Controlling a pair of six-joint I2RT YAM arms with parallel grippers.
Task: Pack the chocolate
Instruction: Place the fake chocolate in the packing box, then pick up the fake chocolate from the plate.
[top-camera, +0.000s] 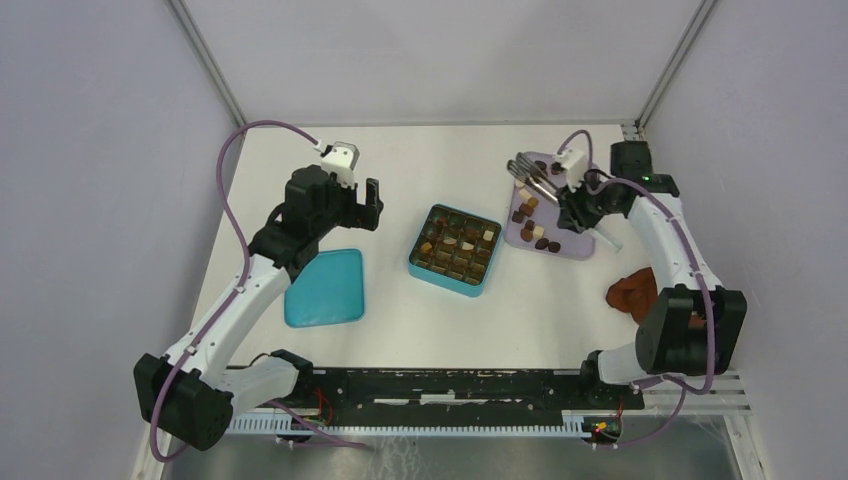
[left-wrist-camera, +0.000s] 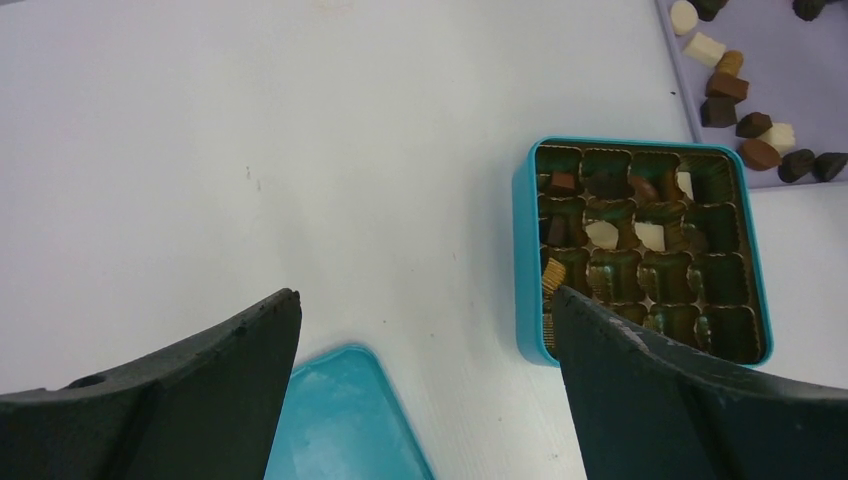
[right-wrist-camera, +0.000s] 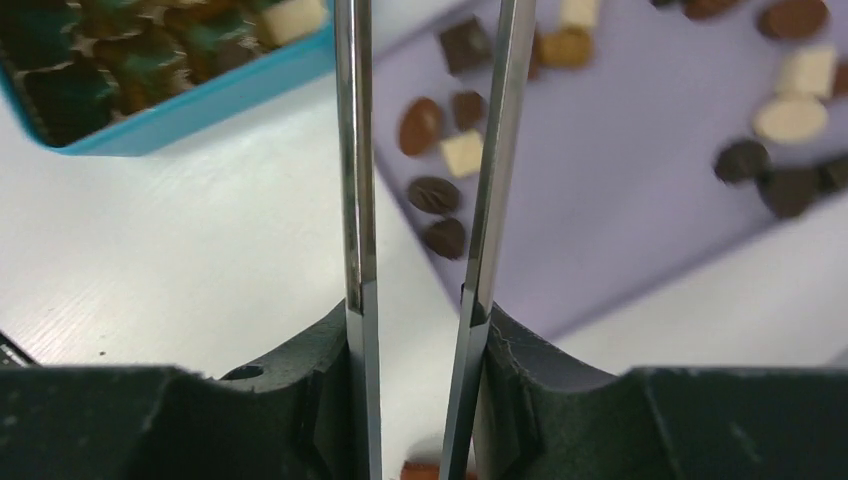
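The open teal box (top-camera: 412, 262) sits mid-table with several chocolates (top-camera: 450, 243) in its gold cells; the left wrist view shows it (left-wrist-camera: 522, 260) with white and brown pieces (left-wrist-camera: 602, 234). More loose chocolates (top-camera: 530, 225) lie on a lavender tray (top-camera: 582, 247), and the right wrist view shows them too (right-wrist-camera: 436, 195). My right gripper (top-camera: 575, 205) (right-wrist-camera: 415, 320) is shut on metal tongs (right-wrist-camera: 355, 150), held over the tray. The tong arms are apart and their tips are out of the wrist view. My left gripper (top-camera: 372, 205) (left-wrist-camera: 425, 310) is open and empty, left of the box.
The teal lid (top-camera: 325, 290) lies flat left of the box, below my left gripper, and also shows in the left wrist view (left-wrist-camera: 340, 420). A reddish-brown cloth (top-camera: 632, 293) lies at the right, beside the right arm.
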